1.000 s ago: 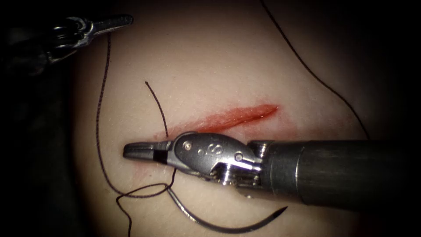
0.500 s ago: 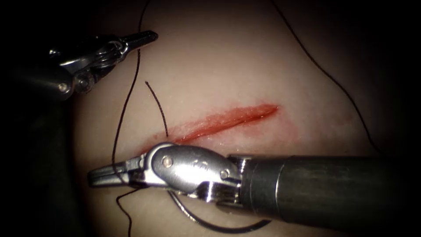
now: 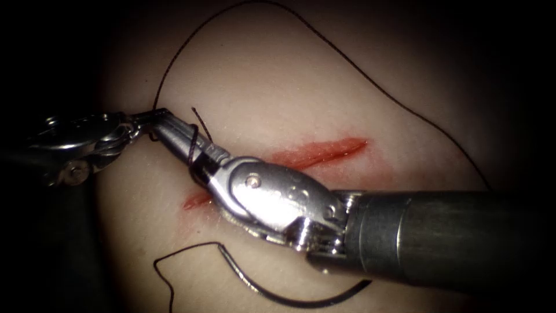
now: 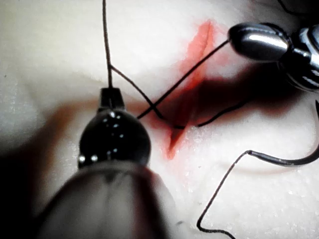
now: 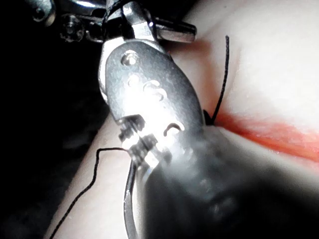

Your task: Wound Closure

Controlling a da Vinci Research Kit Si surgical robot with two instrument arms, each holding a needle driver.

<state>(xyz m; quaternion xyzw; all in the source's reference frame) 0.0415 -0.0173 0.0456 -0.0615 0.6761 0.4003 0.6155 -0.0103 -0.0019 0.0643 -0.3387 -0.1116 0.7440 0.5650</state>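
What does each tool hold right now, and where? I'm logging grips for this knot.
The left tool grips the thread near its jaw tips. The right tool has thread wrapped around its jaws. The needle lies free on the tissue.

no readable text, labels, numbers, brands or signs anywhere

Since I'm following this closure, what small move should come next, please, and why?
Probably the right end effector, holding nothing, should reach for the short thread end beside it: thread held by the left end effector is looped around its shut jaws. The needle lies free on the tissue.
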